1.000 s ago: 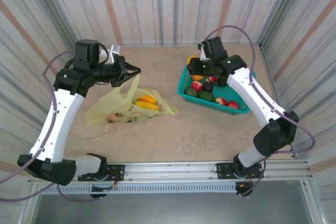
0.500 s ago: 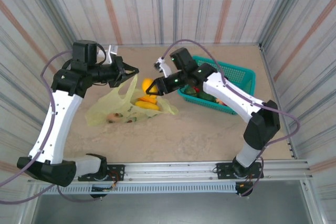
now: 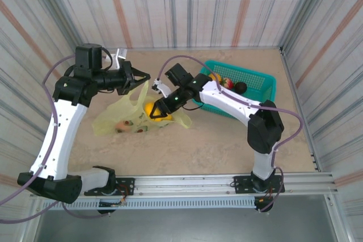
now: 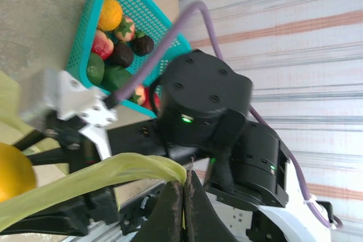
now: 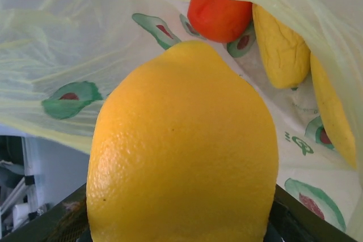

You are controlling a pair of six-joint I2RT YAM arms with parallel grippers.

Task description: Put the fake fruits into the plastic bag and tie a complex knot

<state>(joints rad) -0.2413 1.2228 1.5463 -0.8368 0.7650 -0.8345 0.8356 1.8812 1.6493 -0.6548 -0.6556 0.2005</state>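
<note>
Lemon (image 5: 182, 145) blocking right end effector (image 3: 157, 110), bag (image 5: 57, 43) behind

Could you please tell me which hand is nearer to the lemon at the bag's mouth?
Right. The right hand is releasing the lemon at the mouth of the plastic bag; the left hand is apart from it, farther back, pinching the bag handle up.

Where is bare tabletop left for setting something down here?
Bare table runs between the plastic bag, the basket and the near rail. Crowded at the bag mouth, where the left gripper holds a handle and the right gripper is releasing a yellow fruit.
</note>
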